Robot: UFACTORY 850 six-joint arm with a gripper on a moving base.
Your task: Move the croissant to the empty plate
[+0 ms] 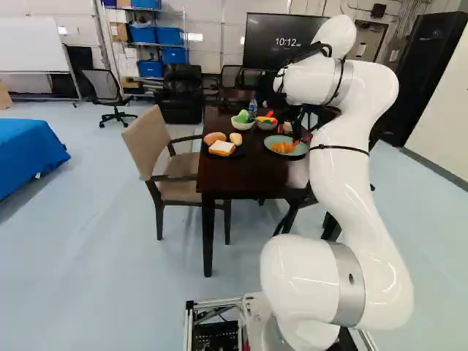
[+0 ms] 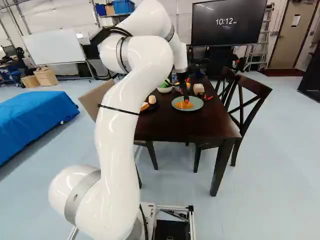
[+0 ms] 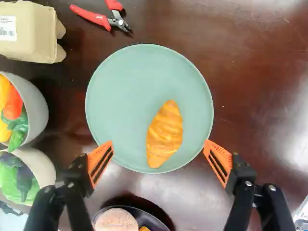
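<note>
Withdrawing is prob. the step in hand: croissant (image 3: pixel 165 134) lies on the green plate (image 3: pixel 120 91), alone there, so move looks done. End effector (image 3: pixel 158 142) released, orange pads (image 3: pixel 220 155) wide apart, nothing gripped. Best: lift straight up, slow, pads kept wide; no sideways travel till well clear of green plate. Can't tell if pads touch its rim; a snag could tip it or roll croissant. If regrip req'd, take croissant across its short width, light squeeze.

Croissant: golden-orange, ridged crosswise, fat middle, tapered ends; looks moulded, prob. firm. Green plate: round, matte, shallow, thin rim.

Near green plate: dark plate (image 1: pixel 238 153), glossy, w/ bread slice (image 1: pixel 221 148), flat & white-faced. Also beside green plate, apart: pepper bowl (image 3: pixel 40 106) & veg bowl (image 3: pixel 41 166), both pale, smooth, w/ shiny veg. Near its rim too: red-handled cutters (image 3: pixel 94 18), tan carton (image 3: pixel 29 33), rough pulp. Under green plate: surface (image 3: pixel 255 72), dark polished wood, some glare.
</note>
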